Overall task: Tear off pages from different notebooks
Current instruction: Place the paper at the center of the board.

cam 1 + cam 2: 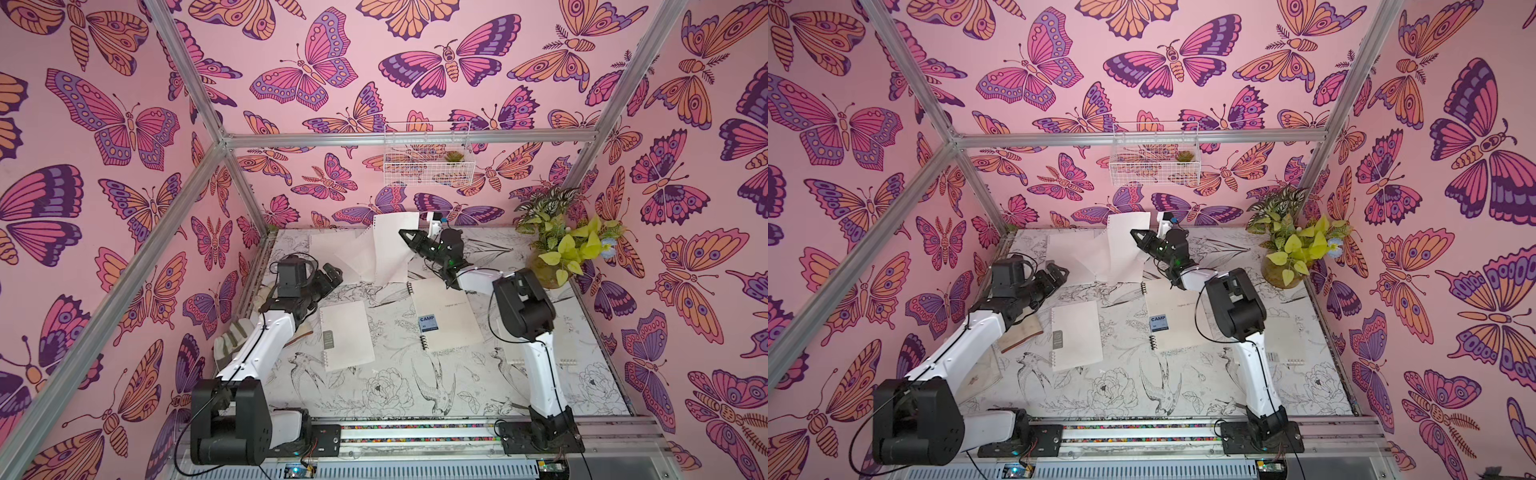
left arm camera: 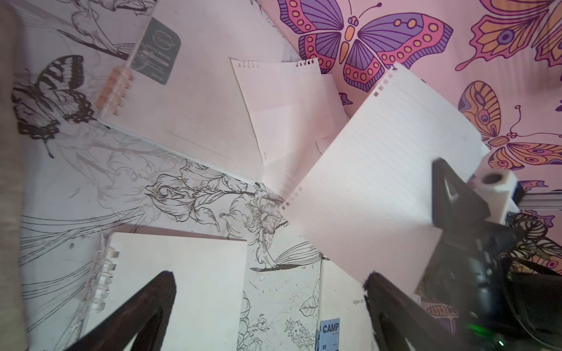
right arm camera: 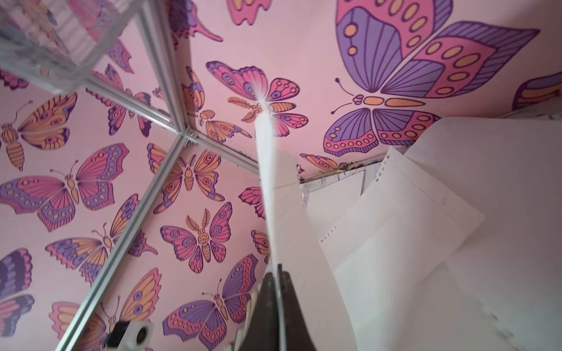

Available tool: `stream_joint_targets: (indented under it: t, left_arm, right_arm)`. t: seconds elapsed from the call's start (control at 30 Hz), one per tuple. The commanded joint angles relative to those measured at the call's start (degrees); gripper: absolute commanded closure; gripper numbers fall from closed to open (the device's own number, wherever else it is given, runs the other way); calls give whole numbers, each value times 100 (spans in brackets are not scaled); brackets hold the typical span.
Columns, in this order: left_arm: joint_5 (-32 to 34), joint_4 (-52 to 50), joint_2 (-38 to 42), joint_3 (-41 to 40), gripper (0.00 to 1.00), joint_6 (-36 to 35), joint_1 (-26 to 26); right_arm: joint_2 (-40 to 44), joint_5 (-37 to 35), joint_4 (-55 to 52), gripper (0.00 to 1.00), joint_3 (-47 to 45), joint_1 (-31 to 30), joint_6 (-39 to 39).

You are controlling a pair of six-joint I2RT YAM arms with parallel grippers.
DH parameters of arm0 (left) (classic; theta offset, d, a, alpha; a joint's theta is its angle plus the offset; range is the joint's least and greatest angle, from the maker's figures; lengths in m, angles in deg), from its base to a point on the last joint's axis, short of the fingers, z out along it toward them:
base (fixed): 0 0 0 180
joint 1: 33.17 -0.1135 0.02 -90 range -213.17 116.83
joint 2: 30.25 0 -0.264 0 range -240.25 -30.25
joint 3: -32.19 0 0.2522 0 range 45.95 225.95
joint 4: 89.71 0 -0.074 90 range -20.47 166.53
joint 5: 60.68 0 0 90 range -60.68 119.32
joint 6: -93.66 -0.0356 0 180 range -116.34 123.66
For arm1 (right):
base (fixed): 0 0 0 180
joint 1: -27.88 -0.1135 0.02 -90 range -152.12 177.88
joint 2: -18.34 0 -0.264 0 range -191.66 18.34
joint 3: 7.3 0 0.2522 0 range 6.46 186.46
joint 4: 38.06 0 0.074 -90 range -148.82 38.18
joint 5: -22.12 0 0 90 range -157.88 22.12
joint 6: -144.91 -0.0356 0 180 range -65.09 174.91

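Right wrist view: the right gripper [image 3: 279, 275] is clamped on 1 torn page [image 3: 267, 188], seen edge-on with its long axis upright, over the loose pages [image 3: 410, 218] piled far-centre. The left gripper [image 1: 332, 274], jaws wide and empty, hovers farther left.

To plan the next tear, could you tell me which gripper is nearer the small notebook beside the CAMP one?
Left. The left gripper hovers open near the far edge of the small notebook; the right gripper is farther back, raised, pinching a page.
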Motion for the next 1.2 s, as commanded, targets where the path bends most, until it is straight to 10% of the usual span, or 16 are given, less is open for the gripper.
stream_joint_targets:
  t: [0.0, 0.67, 1.0, 1.17]
  left_arm:
    - [105, -216, 80, -107, 0, -359, -189]
    - [631, -813, 79, 5, 0, -791, -460]
    - [2057, -776, 1041, -730, 0, -1396, -456]
    - [2437, 894, 1365, -2042, 0, -2650, -447]
  right_arm:
    - [-628, -175, -248, 99, 1132, 19, -96]
    - [-140, -1234, -6393, 1, 2503, 437, 2953]
    - [3401, -2358, -5628, 1, -2196, 266, 3880]
    - [5692, -4268, -5252, 1, -4395, 283, 4185]
